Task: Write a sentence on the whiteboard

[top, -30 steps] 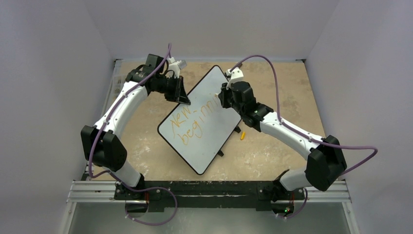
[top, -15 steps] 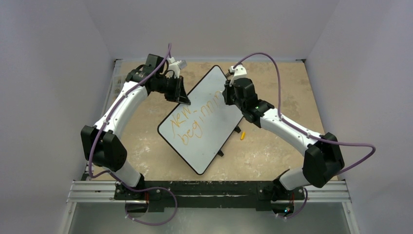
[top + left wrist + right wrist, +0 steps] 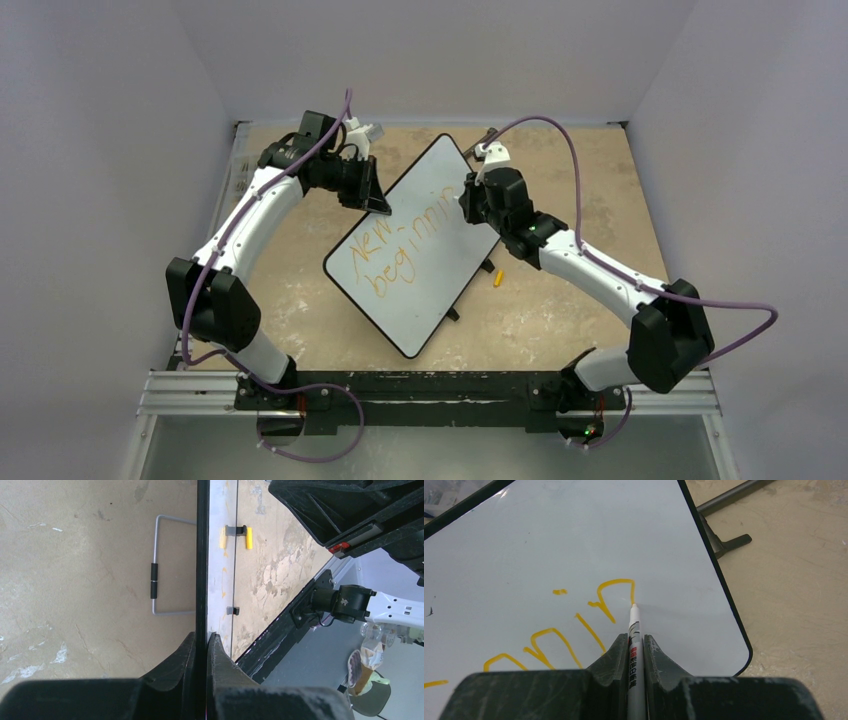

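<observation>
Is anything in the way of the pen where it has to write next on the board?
No, nothing visible. The marker, held in the right gripper, touches the whiteboard at the last orange stroke, with bare white board beside it.

In the top view the left arm [image 3: 250, 215] rises from its base at the lower left, bends at a dark elbow near the left side and reaches up and inward toward the upper middle. The left gripper [image 3: 201, 640] has its jaws pinched tight on the black rim of the whiteboard [image 3: 202, 555]. The right arm [image 3: 590, 265] mirrors it from the lower right, with its elbow at the right side and its forearm slanting up-left toward the centre. The right gripper [image 3: 635, 640] is clamped on a pen [image 3: 634, 617], which juts out between the fingers, tip on the board.
</observation>
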Controlling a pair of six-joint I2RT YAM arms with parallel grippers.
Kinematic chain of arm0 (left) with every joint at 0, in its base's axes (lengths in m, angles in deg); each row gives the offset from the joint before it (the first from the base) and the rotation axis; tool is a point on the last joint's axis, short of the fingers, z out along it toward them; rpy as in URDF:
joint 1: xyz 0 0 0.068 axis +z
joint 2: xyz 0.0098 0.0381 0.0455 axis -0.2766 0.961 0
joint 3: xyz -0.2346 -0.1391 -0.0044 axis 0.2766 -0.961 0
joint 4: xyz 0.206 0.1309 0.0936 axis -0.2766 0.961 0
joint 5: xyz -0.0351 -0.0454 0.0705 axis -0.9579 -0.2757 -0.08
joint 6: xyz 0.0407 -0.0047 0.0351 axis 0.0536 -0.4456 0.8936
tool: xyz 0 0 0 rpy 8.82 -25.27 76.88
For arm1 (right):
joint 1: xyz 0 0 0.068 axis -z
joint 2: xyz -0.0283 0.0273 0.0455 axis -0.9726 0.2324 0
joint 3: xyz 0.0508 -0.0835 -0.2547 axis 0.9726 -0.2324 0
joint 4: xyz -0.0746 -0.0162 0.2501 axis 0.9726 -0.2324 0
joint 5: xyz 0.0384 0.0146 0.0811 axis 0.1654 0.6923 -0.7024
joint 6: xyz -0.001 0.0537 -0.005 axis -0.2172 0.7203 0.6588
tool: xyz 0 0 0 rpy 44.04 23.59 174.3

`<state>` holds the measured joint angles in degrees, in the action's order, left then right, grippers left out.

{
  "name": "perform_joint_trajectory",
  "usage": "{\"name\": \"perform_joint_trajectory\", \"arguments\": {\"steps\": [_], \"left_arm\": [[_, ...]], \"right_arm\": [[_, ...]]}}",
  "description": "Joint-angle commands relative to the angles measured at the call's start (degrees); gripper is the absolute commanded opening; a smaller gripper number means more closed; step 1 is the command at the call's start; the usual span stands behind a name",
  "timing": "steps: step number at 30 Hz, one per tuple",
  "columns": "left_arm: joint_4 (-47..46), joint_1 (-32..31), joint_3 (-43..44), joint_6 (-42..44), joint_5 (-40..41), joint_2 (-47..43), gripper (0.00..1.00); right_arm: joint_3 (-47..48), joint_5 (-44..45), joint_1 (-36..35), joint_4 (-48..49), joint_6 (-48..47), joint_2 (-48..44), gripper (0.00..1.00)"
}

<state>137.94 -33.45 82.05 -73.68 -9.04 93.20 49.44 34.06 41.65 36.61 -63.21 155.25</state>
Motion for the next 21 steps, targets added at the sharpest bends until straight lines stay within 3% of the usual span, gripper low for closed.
{"name": "perform_joint_trajectory", "arguments": {"steps": [1,9,21], "left_arm": [[-1.2,0.2,0.5,3.5,6.3,-0.9,0.00],[-1.3,0.2,0.5,3.5,6.4,-0.8,0.00],[-1.0,0.2,0.7,3.8,6.8,-0.4,0.00]], "right_arm": [[1.2,-1.0,-0.3,-0.6,0.6,-2.5,0.00],[5.9,-1.1,2.6,-2.0,0.3,-4.1,0.00],[10.6,-4.4,6.1,-1.4,-1.0,1.6,0.00]]}}
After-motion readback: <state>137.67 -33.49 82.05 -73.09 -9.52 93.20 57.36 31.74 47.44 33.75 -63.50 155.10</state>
